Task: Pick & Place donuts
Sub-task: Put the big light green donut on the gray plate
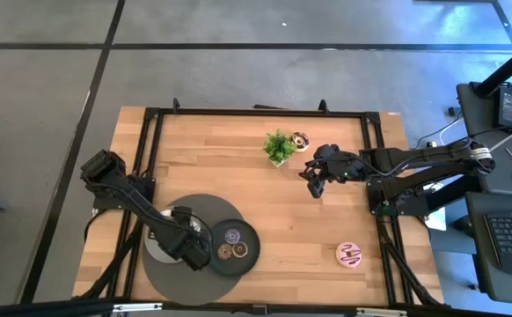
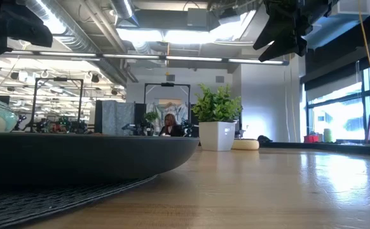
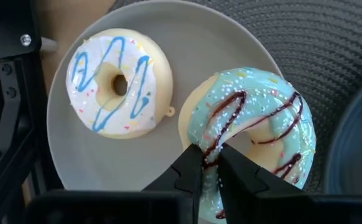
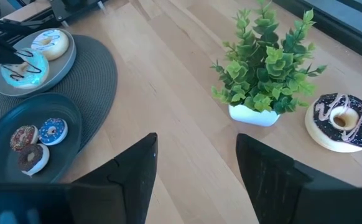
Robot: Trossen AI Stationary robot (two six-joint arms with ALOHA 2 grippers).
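A light grey plate [image 3: 137, 165] on a round dark mat holds a cream donut with blue icing lines [image 3: 119, 84]. My left gripper [image 3: 210, 155] is shut on a green donut with dark stripes [image 3: 262, 130] over that plate's edge; the gripper also shows in the high view [image 1: 193, 249]. Three tiny donuts [image 4: 35, 140] lie on a dark plate [image 1: 249, 260]. A chocolate donut [image 4: 343, 121] lies on the table beside a potted plant [image 4: 265, 68]. A pink donut [image 1: 350, 255] lies near the front right. My right gripper [image 4: 196, 149] is open and empty above the table, also seen in the high view [image 1: 316, 185]. My left gripper pinches the green donut's ring [image 3: 211, 140] between its two fingers [image 3: 190, 171], at the side of the ring nearest the wrist camera. The fingers come from above, pointing down. Whether the donut still rests on the plate cannot be told.
The round dark woven mat [image 1: 172, 283] lies under both plates at the front left. The plant [image 1: 279, 145] stands at the far middle. Bare wood [image 1: 282, 220] lies between the plates and the pink donut. A black frame [image 1: 155, 114] edges the table. A person sits far off in the room [image 2: 170, 124].
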